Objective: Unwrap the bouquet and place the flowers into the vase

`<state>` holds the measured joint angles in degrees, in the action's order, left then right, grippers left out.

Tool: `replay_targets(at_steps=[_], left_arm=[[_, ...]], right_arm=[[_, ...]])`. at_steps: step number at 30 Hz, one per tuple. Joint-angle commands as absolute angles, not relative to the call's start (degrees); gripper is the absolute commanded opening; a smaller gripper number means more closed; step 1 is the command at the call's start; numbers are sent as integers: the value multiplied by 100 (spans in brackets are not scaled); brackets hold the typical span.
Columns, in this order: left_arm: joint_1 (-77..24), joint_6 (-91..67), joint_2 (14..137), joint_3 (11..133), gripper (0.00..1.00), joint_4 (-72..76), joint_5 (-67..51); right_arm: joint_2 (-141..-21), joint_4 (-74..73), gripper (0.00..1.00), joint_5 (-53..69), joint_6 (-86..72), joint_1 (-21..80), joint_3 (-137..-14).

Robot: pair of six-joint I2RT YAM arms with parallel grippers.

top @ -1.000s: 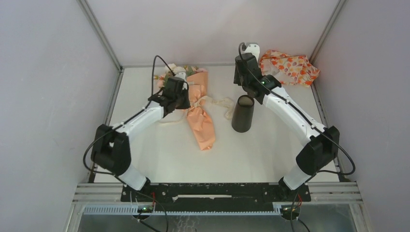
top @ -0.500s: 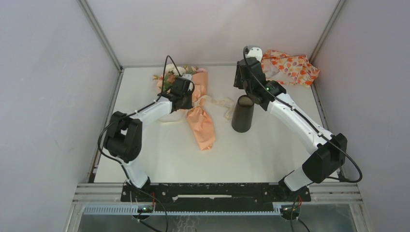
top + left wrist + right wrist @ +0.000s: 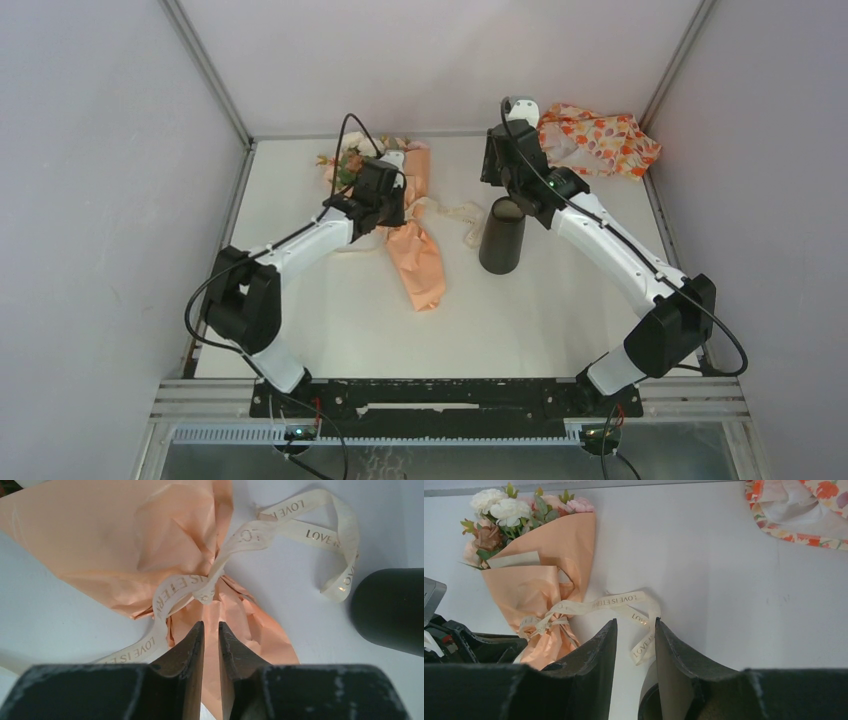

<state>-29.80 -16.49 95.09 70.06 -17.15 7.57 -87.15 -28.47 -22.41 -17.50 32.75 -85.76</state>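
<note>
Table (image 3: 330, 320): white, carries everything listed
Bouquet (image 3: 415, 250): lies a little left of centre, flowers (image 3: 509, 512) toward the far edge, peach paper tail pointing near; wrapped and tied, so unwrapping is judged barely begun
Cloth (image 3: 600, 140): floral print, crumpled in the far right corner
Vase (image 3: 502, 240): dark, upright, just right of the bouquet, not touching it
Left claw (image 3: 211, 625): over the paper just near of the knot, jaws a thin slit apart, nothing seen between them
Right claw (image 3: 636, 622): just beyond the vase, jaws half apart, holding nothing
Ribbon (image 3: 310, 532): cream, knotted at the bouquet's waist, loose loop trailing right toward the vase; best to pinch a free tail, not the knot, and draw it sideways
</note>
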Motion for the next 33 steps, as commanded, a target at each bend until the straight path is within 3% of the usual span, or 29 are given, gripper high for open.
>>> replay_targets(at_steps=[1, 21, 33], left_arm=[[-3011, -1575, 9601, 7001, 21, -1660, 787], [-2988, -1083, 10626, 7639, 25, -1684, 1582], [-2988, -1245, 10718, 7323, 27, -1447, 1098]], right_arm=[[-8668, -2644, 42, -2230, -1876, 3289, -8525], [-8408, -2599, 42, -2154, -1912, 3218, -8278], [-8406, -2584, 42, -2070, -1928, 3214, -8244]])
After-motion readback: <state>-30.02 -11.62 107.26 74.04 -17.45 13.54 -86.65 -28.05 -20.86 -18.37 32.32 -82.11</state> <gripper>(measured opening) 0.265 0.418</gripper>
